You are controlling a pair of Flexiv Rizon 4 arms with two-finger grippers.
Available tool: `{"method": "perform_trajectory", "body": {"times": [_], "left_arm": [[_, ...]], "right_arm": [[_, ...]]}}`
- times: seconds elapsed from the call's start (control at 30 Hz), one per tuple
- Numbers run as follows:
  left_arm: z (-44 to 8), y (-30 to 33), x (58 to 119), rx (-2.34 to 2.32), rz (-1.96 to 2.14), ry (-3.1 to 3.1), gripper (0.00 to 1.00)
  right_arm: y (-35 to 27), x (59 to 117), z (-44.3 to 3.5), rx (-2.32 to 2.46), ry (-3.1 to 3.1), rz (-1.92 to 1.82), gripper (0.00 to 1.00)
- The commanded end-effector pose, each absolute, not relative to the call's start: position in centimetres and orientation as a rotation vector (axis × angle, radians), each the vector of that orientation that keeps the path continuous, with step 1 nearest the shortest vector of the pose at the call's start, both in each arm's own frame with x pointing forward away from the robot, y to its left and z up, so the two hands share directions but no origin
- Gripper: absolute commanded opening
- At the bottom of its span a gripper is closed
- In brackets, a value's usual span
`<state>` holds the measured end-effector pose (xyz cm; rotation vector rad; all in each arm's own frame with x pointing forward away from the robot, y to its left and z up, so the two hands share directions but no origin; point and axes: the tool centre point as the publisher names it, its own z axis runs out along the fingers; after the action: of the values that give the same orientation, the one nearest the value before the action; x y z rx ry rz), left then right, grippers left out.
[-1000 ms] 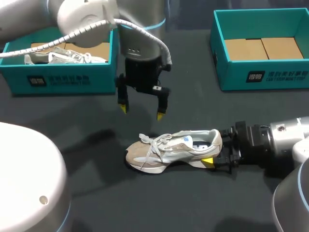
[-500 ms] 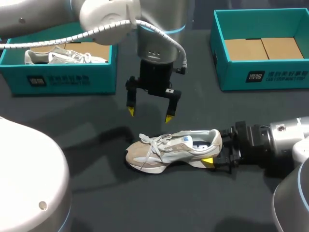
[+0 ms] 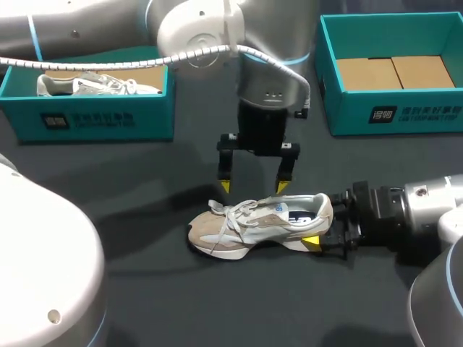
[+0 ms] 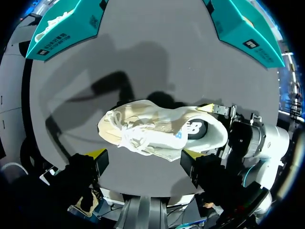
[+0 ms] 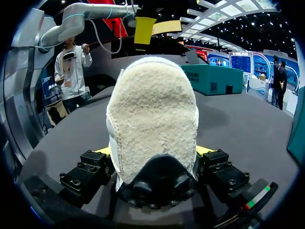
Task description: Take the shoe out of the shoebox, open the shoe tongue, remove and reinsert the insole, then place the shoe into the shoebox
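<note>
Our right jaws pinch the shoe [image 3: 249, 227] by its heel, mid-frame on the bench [image 3: 181, 303]. Our left jaws hang spread wide just above its laces.

Robotics test station, dark grey matte table [image 3: 145, 289], open teal cardboard shoebox [image 3: 94, 119] at far left, second teal shoebox [image 3: 394, 112] at far right, beige-and-white lace-up sneaker [image 3: 253, 224] mid-table, silver-white left robot arm [image 3: 202, 29] above it, right robot arm [image 3: 427, 210] at its heel.

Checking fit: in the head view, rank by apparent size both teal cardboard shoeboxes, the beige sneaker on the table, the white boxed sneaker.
1. Left teal cardboard shoebox, right teal cardboard shoebox: alike.
2. Beige sneaker on the table.
3. White boxed sneaker, partly hidden.
</note>
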<state>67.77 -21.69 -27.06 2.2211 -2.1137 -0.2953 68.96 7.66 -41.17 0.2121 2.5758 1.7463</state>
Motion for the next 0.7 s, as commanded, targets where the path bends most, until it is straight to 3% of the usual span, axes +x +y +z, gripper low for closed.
{"method": "perform_trajectory", "body": {"times": [0.03, 0.7], "left_arm": [[-28.1, -23.4, 67.6, 2.255, -0.305, -2.138, 1.00], [-32.3, -26.5, 67.8, 2.295, -0.416, -2.159, 1.00]], "right_arm": [[7.8, 68.9, -41.1, 0.212, 2.580, 1.741, 0.00], [7.8, 68.9, -41.1, 0.212, 2.580, 1.741, 0.00]]}}
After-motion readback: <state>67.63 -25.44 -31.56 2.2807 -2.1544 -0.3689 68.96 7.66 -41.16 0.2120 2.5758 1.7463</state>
